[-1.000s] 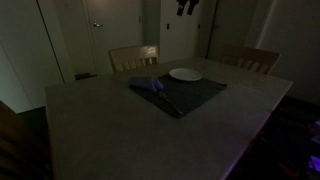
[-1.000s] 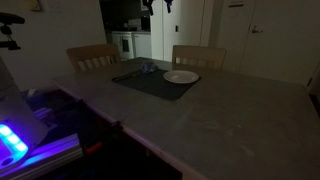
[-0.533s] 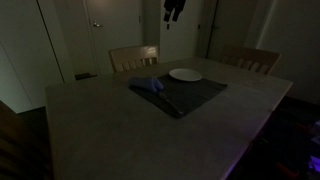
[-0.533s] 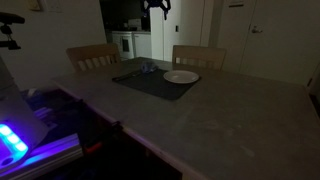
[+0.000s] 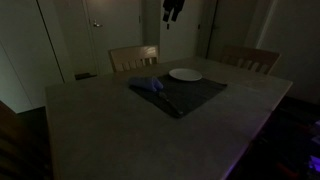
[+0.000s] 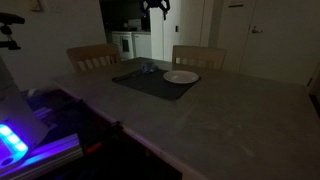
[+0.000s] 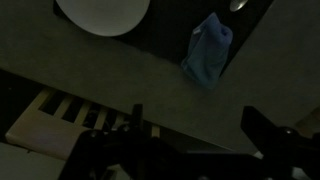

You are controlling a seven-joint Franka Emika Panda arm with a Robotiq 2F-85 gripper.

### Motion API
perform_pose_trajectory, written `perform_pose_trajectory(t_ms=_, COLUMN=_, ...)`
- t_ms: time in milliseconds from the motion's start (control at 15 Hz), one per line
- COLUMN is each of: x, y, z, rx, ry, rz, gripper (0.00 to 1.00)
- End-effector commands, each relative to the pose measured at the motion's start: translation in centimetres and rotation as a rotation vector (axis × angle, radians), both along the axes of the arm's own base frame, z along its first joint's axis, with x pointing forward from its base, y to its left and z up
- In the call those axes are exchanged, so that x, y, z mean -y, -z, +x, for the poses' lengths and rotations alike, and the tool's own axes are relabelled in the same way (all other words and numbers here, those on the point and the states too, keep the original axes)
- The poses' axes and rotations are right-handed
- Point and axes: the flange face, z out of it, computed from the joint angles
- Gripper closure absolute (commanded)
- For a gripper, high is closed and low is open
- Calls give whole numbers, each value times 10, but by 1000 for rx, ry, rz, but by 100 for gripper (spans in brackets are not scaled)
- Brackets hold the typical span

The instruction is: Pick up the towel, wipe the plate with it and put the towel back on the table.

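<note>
I see my gripper (image 5: 172, 8) hanging high above the plate (image 5: 185, 74) with its jaws spread wide and holding nothing, while the towel (image 5: 150, 85) lies crumpled on the dark mat (image 5: 195, 96) near that plate, well below the gripper.

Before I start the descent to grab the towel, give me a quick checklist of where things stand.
1. Gripper open: ok, jaws spread wide in the wrist view.
2. Nothing held: ok.
3. Towel located: ok, bunched on the dark mat.
4. Towel apart from the plate: ok.
5. Gripper at towel height: not ok, it hangs high above the table.
6. Best grip spot on towel: ok, the raised bunched fold.
</note>
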Motion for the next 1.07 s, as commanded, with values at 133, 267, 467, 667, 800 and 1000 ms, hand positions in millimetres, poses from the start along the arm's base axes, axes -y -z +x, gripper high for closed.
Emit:
perform_pose_trajectory(t_ms=133, x=-16, y=15, z=29, rx=-15, ry=-61, rz=-17, gripper=0)
perform_pose_trajectory(t_ms=267, x=-20, y=23, z=45, rx=-13, ry=-86, rz=-22, gripper=0)
perform_pose_trajectory(t_ms=467, x=-26, y=36, z=72, rx=0, ry=-124, rz=-31, gripper=0)
perform_pose_trajectory(t_ms=667, x=-33, y=56, z=97, rx=1, ry=-154, rz=-22, gripper=0)
perform_pose_trajectory(t_ms=800, x=-41, y=68, z=109, rx=-18, ry=-166, rz=-5, gripper=0)
perform_pose_trajectory(t_ms=1000, x=-57, y=85, z=118, rx=-66, ry=-178, rz=28, gripper=0)
